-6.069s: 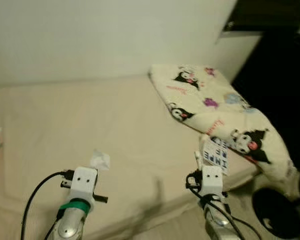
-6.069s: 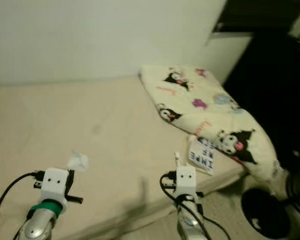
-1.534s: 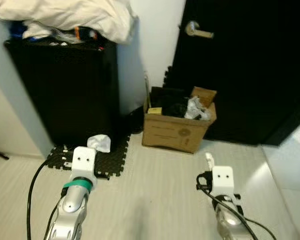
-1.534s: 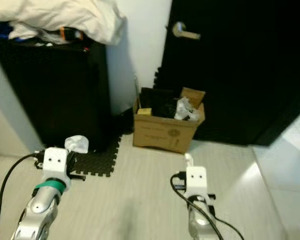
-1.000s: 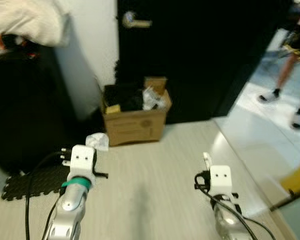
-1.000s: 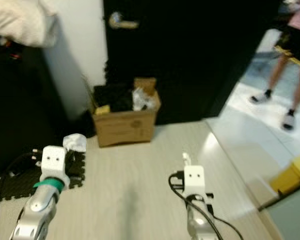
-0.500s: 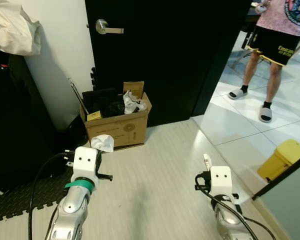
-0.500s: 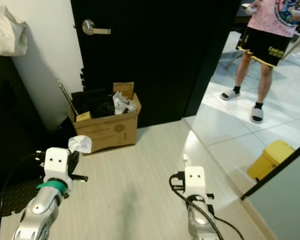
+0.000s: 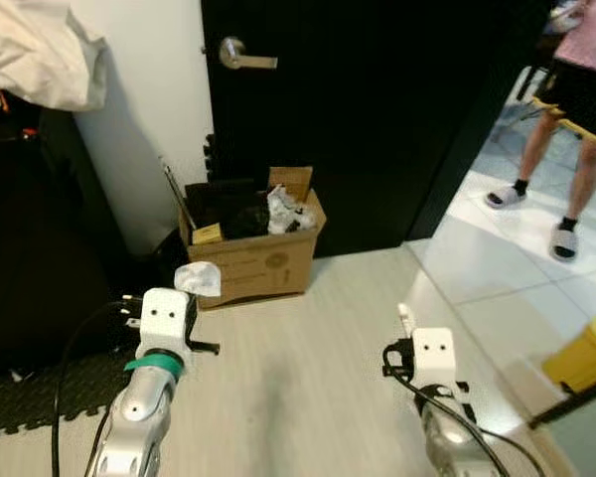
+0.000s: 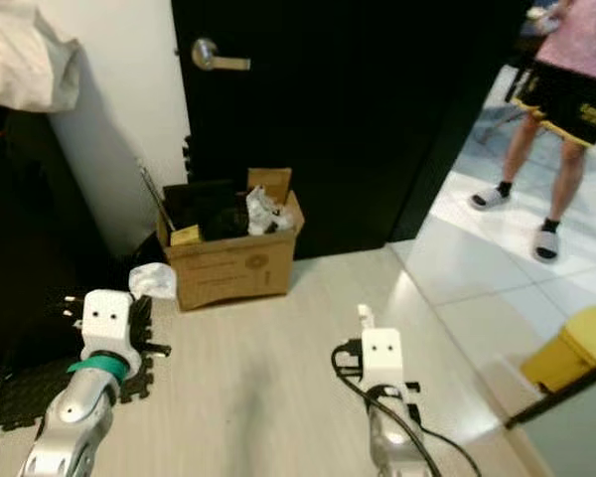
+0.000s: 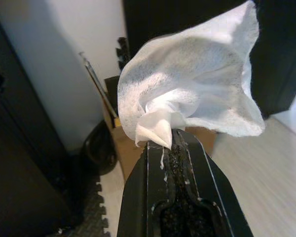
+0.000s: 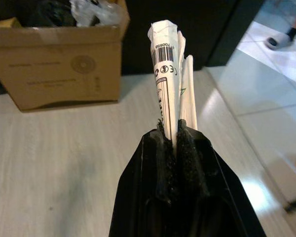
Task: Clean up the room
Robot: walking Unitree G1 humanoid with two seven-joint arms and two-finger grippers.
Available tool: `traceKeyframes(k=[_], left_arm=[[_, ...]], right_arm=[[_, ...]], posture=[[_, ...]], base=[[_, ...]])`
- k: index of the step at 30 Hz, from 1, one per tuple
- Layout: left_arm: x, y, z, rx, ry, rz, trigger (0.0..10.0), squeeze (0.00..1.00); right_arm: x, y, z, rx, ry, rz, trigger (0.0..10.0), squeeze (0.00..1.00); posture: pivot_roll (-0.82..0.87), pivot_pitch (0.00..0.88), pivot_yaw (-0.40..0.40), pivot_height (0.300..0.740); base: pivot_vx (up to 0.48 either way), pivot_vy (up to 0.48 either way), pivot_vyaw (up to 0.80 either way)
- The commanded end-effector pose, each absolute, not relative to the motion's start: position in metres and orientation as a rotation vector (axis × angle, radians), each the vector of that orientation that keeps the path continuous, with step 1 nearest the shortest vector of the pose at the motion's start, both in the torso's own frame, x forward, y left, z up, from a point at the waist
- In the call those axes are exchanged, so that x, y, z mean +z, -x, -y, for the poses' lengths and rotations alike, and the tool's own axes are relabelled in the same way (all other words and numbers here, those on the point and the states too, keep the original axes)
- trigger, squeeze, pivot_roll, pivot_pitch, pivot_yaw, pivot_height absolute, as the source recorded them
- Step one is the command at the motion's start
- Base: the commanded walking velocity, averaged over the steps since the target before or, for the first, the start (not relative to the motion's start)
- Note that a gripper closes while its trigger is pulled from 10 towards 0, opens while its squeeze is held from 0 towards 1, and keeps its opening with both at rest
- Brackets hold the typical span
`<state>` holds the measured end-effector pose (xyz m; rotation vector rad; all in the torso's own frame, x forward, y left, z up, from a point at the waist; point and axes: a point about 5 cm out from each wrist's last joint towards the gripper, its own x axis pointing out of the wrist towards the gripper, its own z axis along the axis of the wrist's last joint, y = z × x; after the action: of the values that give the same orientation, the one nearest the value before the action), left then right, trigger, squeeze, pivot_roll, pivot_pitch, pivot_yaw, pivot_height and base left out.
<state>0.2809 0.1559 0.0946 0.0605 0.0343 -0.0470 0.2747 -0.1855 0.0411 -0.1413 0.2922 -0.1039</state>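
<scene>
Black cabinet (image 9: 40, 248) and foam mat (image 9: 35, 397) far left. Cardboard box (image 9: 258, 260) of trash sits against black door (image 9: 358, 119). Bare wood floor (image 9: 298, 397) open mid. Left gripper (image 11: 168, 143) pinched tight on crumpled tissue (image 11: 197, 94), just short of box. Right gripper (image 12: 175, 129) clamped on folded paper wrapper (image 12: 168, 84). Person (image 9: 576, 129) on tiles, right.

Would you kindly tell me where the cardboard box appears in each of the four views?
Left eye: cardboard box, centre, before the black door.
Right eye: left of centre.
Left wrist: mostly hidden behind the white tissue.
Right wrist: upper left.
Shared landmark: the black door.
</scene>
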Motion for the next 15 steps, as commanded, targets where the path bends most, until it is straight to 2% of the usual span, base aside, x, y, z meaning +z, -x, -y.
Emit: traceKeyframes(k=[1, 15], left_arm=[[0.0916, -0.2794, -0.1525, -0.063, -0.057, -0.047, 10.0, 0.0], [0.0916, -0.2788, -0.1518, -0.067, -0.053, -0.047, 10.0, 0.0]], right_arm=[[0.0377, -0.2712, 0.1898, -0.121, 0.145, -0.31, 10.0, 0.0], [0.0375, -0.2704, 0.1888, -0.096, 0.148, -0.3, 10.0, 0.0]], posture=[[0.05, 0.0, 0.071, 0.74], [0.05, 0.0, 0.065, 0.74]], base=[[0.277, 0.0, 0.0], [0.275, 0.0, 0.0]])
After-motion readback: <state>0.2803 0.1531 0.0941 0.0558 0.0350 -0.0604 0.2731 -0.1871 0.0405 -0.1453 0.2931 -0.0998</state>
